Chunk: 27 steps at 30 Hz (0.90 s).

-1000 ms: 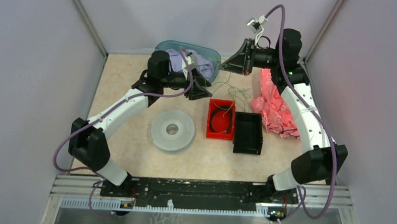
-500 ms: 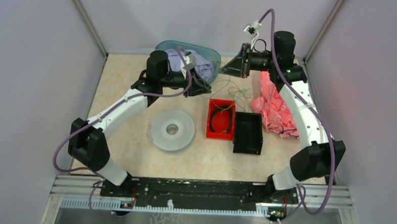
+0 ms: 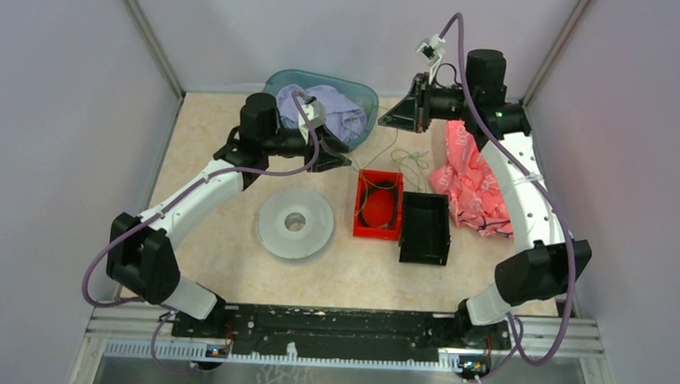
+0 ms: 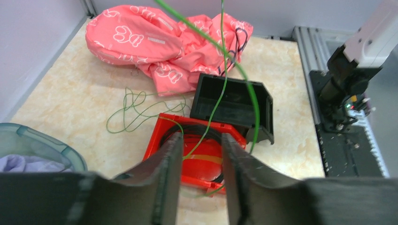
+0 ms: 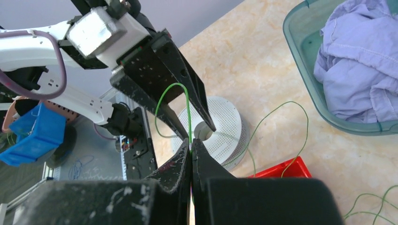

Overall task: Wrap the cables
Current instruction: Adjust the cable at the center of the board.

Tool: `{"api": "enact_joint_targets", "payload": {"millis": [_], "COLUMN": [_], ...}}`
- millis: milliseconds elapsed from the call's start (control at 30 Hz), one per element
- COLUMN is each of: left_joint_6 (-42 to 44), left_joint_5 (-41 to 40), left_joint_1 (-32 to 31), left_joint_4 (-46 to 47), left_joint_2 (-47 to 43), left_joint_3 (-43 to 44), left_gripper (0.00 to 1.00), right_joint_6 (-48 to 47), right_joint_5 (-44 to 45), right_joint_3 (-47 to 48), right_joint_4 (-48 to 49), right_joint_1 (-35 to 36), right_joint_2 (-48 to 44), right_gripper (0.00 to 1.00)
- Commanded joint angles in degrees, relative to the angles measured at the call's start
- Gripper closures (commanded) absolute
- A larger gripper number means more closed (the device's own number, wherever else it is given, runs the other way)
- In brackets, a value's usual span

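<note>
The right fingers (image 5: 179, 165) were clenched on one thin green strand of the cables (image 5: 187, 108), pinched just at their tips, held up over the far part of the bench (image 3: 333, 278). From this pinch the strand rose in a small loop and passed between the left fingers (image 4: 167, 161). These stood apart, released (the wire ran through the gap between them, and whether it touched a finger could not be told). More green wire lay in loose loops on the bench between the teal tub (image 5: 300, 70) and the pink cloth (image 3: 471, 185). Some strands went down into the red bin (image 3: 358, 206), where a dark coil and a little yellow-orange showed. A black bin (image 3: 425, 228) stood just beside the red one, on its right. The white spool (image 3: 295, 225) lay flat on the left of the red bin, apart from it. A lavender cloth (image 5: 356, 70) filled the tub at the far edge.
</note>
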Motion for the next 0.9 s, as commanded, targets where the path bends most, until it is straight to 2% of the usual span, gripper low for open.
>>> {"api": "enact_joint_targets", "payload": {"millis": [0, 100, 233, 333, 533, 700, 767, 867], "left_joint_6": [7.6, 10.6, 14.5, 14.7, 15.3, 12.3, 10.5, 5.6], "left_joint_5": [0.2, 1.1, 6.0, 9.8, 7.9, 7.5, 7.9, 7.0], "left_joint_1": [0.2, 0.2, 0.2, 0.2, 0.2, 0.1, 0.0, -0.3], "left_joint_4": [-2.5, -3.3, -6.2, -6.3, -5.2, -2.5, -1.1, 3.9], "left_joint_2": [-3.0, -3.9, -3.4, -2.3, -1.3, -0.9, -0.5, 0.8], "left_joint_3": [-2.4, -3.1, -2.3, -1.9, -1.7, -1.9, -2.0, -2.2], "left_gripper": [0.51, 0.37, 0.25, 0.2, 0.14, 0.16, 0.21, 0.36], "right_joint_6": [0.1, -0.3, -0.8, -0.7, -1.2, -0.9, -0.5, 0.5], "right_joint_5": [-1.2, -2.0, -4.6, -6.3, -7.1, -7.8, -8.0, -8.3], "right_joint_3": [3.6, 3.8, 5.3, 6.0, 5.7, 4.6, 4.1, 3.3], "right_joint_4": [1.6, 1.4, -0.1, -1.2, -2.6, -2.5, -2.0, -1.0], "right_joint_1": [-0.3, -0.3, -0.4, -0.3, -0.3, 0.1, 0.3, 0.6], "right_joint_2": [-1.0, -0.9, -0.1, 0.6, 0.5, 0.6, 0.6, 0.5], "right_gripper": [1.0, 1.0, 1.0, 1.0, 1.0, 1.0, 1.0, 1.0]}}
